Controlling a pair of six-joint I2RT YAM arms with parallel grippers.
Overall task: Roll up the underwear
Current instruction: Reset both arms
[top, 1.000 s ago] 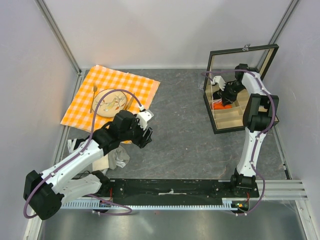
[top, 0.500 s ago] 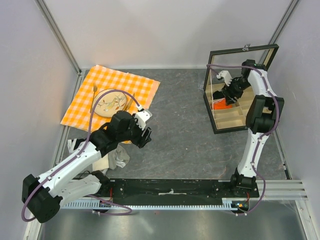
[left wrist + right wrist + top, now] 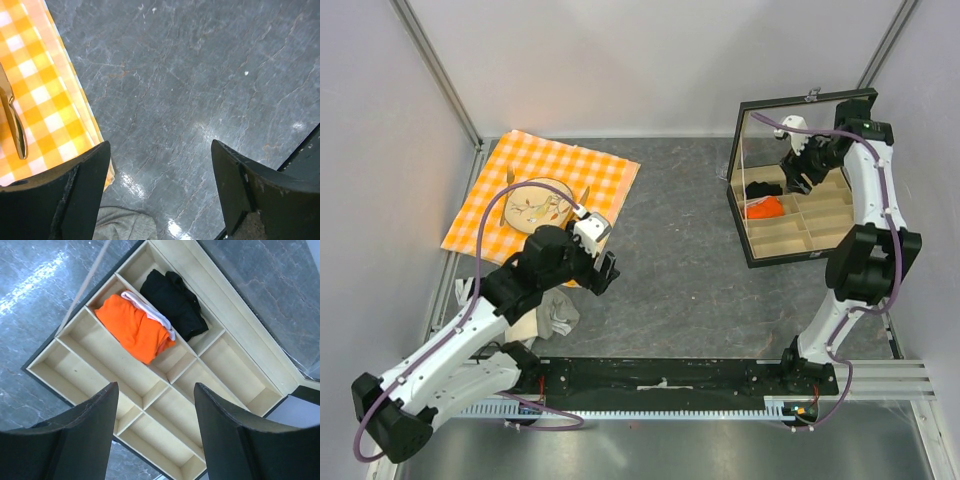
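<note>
underwear point(image 3: 134, 329) bundled in box point(image 3: 95, 357), far-right corner | right fingers point(image 3: 65, 435) wide open, empty | left fingers point(image 3: 50, 200) same | risk: unrolling from slack fit in slot

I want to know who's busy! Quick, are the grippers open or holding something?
Left gripper: open, empty.
Right gripper: open, empty.

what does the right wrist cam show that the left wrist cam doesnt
Only the right wrist view: a divided wooden box with the underwear in one compartment and a black bundle in the next one.
Only the left wrist view: a checkered cloth with a gold utensil on it, and a bit of grey cloth at the bottom edge.
Both: the grey table, and each view's own open, empty fingers, the left gripper and the right gripper.
</note>
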